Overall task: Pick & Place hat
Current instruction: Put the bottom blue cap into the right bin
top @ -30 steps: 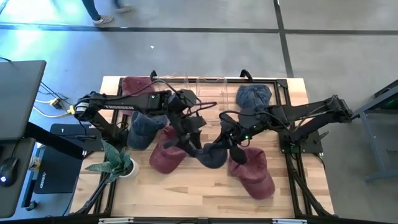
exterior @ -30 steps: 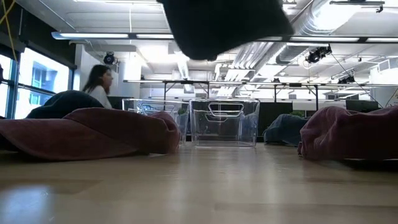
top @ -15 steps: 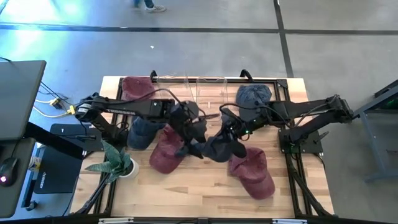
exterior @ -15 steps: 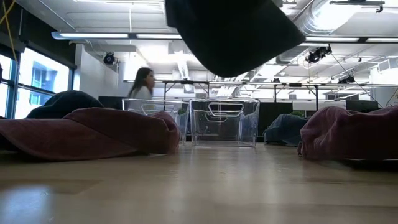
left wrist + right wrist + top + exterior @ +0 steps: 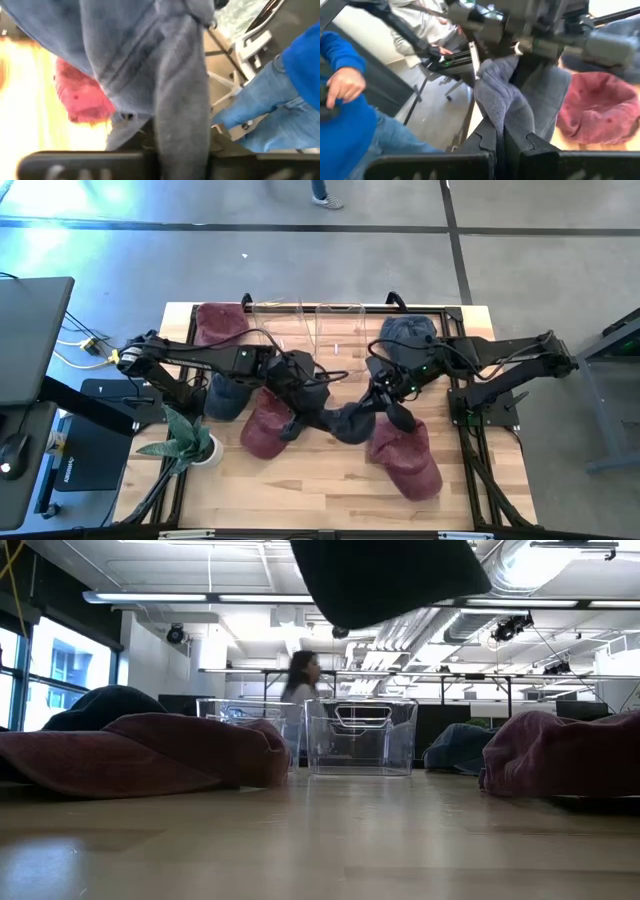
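While both grippers pinched the blue hat (image 5: pixel 345 420) above mid-table, left gripper (image 5: pixel 312 402) and right gripper (image 5: pixel 385 402) clamped shut, we judged opposing pulls might tear it free.

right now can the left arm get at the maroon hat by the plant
Probably not yet: the left gripper, right beside that maroon hat, is shut on the raised blue hat, which the right gripper grips too.

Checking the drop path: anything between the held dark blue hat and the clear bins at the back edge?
Nothing visible. The dark blue hat hangs in the air between the left claw and right claw, both shut on it. The clear bins sit beyond it, with only bare table below that stretch; the other hats lie off to the sides.
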You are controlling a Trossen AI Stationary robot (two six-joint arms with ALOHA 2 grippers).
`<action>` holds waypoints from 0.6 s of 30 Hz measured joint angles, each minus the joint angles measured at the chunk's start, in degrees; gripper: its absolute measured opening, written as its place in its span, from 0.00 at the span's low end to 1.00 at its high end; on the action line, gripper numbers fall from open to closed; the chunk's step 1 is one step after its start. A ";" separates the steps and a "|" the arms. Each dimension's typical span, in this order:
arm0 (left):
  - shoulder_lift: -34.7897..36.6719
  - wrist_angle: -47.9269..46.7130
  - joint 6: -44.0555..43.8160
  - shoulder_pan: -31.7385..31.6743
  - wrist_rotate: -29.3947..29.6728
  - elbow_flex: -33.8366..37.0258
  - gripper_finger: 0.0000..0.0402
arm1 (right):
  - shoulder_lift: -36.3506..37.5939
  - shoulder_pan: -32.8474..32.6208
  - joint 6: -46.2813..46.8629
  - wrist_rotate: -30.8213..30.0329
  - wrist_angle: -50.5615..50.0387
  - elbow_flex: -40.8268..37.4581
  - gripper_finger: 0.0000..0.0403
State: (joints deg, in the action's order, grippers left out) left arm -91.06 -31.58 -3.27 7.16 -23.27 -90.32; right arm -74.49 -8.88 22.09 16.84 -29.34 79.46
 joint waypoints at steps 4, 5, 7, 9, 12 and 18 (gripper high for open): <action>1.81 1.41 -0.37 -0.02 -3.09 0.03 0.02 | -0.01 -0.84 -1.62 3.05 -1.17 0.00 0.01; 2.31 1.41 -0.76 -0.02 -3.07 0.02 0.03 | -0.01 -0.94 -2.74 3.55 -1.40 0.00 0.01; 2.93 1.75 -1.67 0.02 -2.92 0.06 0.04 | -0.01 -1.18 -4.05 3.55 -1.25 0.00 0.01; 3.05 2.05 -2.84 0.00 -2.90 0.00 0.04 | -0.03 -1.31 -5.09 3.33 -1.31 0.00 0.02; 2.92 1.72 -4.50 -0.02 -2.80 0.02 0.01 | -0.03 -0.35 -6.56 5.63 -1.82 -0.02 0.09; 2.94 1.41 -7.10 -0.02 -1.79 0.02 0.01 | -0.88 3.35 -6.67 10.42 -0.44 -0.02 0.38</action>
State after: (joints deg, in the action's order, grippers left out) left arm -88.12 -30.17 -10.37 7.14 -25.06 -90.30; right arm -75.37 -5.53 15.42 27.27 -29.77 79.44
